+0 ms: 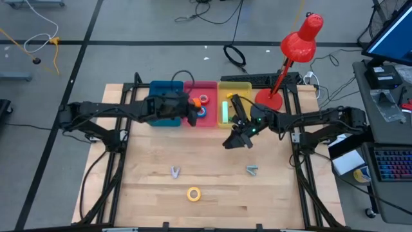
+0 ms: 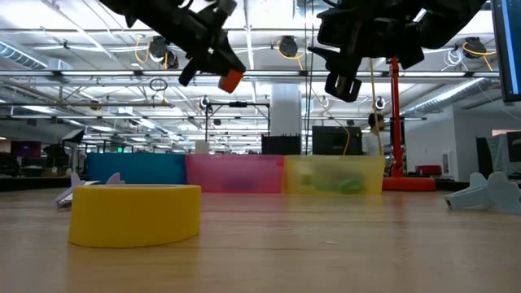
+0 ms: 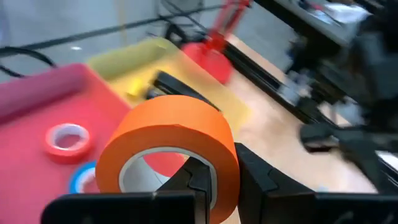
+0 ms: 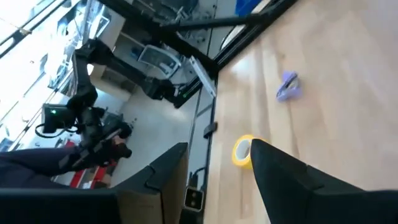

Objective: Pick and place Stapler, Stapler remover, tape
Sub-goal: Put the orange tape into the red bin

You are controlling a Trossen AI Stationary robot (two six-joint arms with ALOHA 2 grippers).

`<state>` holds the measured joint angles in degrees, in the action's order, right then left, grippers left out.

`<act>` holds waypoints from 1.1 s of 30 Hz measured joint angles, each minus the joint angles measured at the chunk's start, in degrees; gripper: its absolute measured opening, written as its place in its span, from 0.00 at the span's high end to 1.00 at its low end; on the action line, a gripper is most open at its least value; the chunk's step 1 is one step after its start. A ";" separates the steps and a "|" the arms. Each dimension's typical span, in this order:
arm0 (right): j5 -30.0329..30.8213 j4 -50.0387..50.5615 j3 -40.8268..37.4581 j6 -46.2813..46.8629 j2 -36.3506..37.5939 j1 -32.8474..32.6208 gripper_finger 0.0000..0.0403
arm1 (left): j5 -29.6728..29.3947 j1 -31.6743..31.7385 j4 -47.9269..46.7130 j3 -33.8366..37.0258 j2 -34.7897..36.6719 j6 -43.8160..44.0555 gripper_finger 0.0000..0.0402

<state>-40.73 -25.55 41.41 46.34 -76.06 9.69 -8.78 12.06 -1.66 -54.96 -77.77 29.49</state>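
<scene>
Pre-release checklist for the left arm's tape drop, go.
1. Left claw grips the orange tape roll: ok, fingers pinch its wall.
2. Roll over the red bin: ok in the high view, above the bin's left part.
3. Landing spot free: cannot tell; a red roll and a blue roll already lie in the bin.
4. Right claw out of the way: ok, open over bare table.
5. Work left: not ok, the yellow roll and two small silvery pieces remain on the table.

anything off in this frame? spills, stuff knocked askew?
Nothing stands out. Left gripper holds an orange tape roll over the pink bin. Yellow tape and two staple removers sit apart on the table.
</scene>
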 joint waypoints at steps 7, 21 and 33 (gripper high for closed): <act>0.04 -2.36 -0.02 -0.60 0.01 2.63 0.61 | -4.80 8.06 0.05 -0.17 -5.18 3.85 0.91; 3.59 -10.04 -0.02 2.96 0.01 7.56 0.61 | -1.26 18.70 -22.07 -21.81 -27.76 -0.65 0.91; 6.60 -10.72 -0.02 3.92 0.01 7.59 0.62 | 3.17 23.11 -29.45 -28.33 -36.92 -5.65 0.89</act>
<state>-34.13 -36.27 41.39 50.26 -76.05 17.28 -5.61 35.17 -31.11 -83.29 -114.70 23.84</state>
